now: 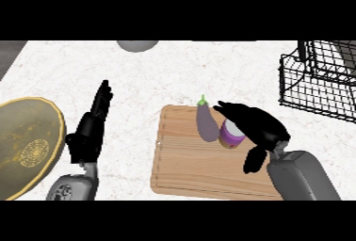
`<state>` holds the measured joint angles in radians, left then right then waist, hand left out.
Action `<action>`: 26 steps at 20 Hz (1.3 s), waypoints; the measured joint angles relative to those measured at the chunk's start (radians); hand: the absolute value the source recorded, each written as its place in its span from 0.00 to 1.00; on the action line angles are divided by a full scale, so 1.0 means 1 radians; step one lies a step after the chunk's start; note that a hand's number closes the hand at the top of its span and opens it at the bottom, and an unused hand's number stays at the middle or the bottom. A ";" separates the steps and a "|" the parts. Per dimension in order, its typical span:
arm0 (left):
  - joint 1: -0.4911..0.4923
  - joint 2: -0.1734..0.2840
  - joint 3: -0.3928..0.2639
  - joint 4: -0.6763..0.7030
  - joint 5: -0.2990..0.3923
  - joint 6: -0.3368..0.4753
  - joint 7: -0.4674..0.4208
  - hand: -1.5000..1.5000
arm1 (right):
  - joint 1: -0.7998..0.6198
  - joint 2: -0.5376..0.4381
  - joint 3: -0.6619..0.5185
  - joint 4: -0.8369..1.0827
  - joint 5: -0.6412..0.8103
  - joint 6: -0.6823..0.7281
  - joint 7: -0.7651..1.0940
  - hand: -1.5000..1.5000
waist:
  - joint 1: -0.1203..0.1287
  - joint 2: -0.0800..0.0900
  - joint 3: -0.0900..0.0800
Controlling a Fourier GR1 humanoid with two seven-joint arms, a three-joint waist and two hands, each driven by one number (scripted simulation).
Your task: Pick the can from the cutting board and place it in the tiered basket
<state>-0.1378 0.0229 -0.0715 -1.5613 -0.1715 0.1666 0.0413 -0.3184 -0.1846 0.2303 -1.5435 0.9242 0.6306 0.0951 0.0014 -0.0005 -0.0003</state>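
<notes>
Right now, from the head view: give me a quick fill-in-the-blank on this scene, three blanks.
1. The can stands on the ____ board.
2. The purple vegetable beside the can is an ____.
3. The right hand is at the can, while the ____ hand rests open near the golden plate.

Missing words: cutting; eggplant; left

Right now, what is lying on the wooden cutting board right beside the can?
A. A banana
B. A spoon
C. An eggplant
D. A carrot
C. A long purple eggplant with a green stem lies on the cutting board, just left of the can, which the right hand is curling around.
</notes>
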 measured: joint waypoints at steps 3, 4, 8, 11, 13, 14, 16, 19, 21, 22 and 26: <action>-0.001 -0.002 0.004 -0.001 -0.002 0.002 0.001 0.50 | 0.018 0.022 0.010 -0.007 0.029 -0.056 -0.006 1.00 | 0.000 -0.002 -0.001; 0.008 -0.003 -0.001 -0.009 -0.002 -0.002 0.002 0.50 | 0.009 0.022 0.009 0.015 0.042 -0.086 -0.024 1.00 | 0.001 -0.002 -0.001; 0.013 0.001 0.010 0.011 0.004 -0.008 -0.019 0.50 | -0.002 0.007 0.043 0.047 0.117 -0.200 -0.086 1.00 | 0.001 -0.003 -0.002; 0.015 0.003 0.007 -0.008 -0.001 -0.010 -0.003 0.50 | -0.021 0.022 0.048 0.085 0.158 -0.263 -0.103 1.00 | 0.002 -0.003 -0.002; 0.010 -0.003 0.002 -0.008 -0.007 -0.005 0.003 0.50 | -0.026 0.027 0.033 0.109 0.188 -0.273 -0.051 1.00 | 0.002 -0.004 -0.003; 0.007 -0.002 0.004 -0.006 -0.008 -0.004 0.003 0.50 | -0.025 0.035 0.024 0.120 0.206 -0.272 -0.005 1.00 | 0.002 -0.005 -0.003; 0.005 -0.001 0.008 -0.003 -0.005 -0.005 0.001 0.50 | -0.022 0.027 -0.013 0.140 0.239 -0.261 0.092 1.00 | -0.002 -0.009 -0.006; 0.008 0.007 0.018 -0.007 0.001 -0.008 0.002 0.50 | -0.021 0.021 -0.074 0.162 0.287 -0.211 0.265 1.00 | -0.005 -0.013 -0.009; 0.004 0.001 0.016 0.002 -0.001 -0.004 -0.003 0.50 | -0.027 0.031 -0.098 0.161 0.317 -0.183 0.366 1.00 | -0.007 -0.012 -0.008; -0.005 0.002 0.021 0.014 0.003 -0.007 -0.007 0.50 | -0.028 0.042 -0.101 0.154 0.335 -0.175 0.416 1.00 | -0.008 -0.011 -0.007; 0.011 0.007 0.009 -0.017 0.005 -0.004 0.014 0.50 | -0.023 0.057 -0.115 0.050 0.387 -0.115 0.572 1.00 | -0.008 -0.007 -0.003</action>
<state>-0.1272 0.0301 -0.0621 -1.5788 -0.1664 0.1627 0.0551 -0.3412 -0.1272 0.1156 -1.4935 1.3116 0.5158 0.6670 -0.0064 -0.0080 -0.0032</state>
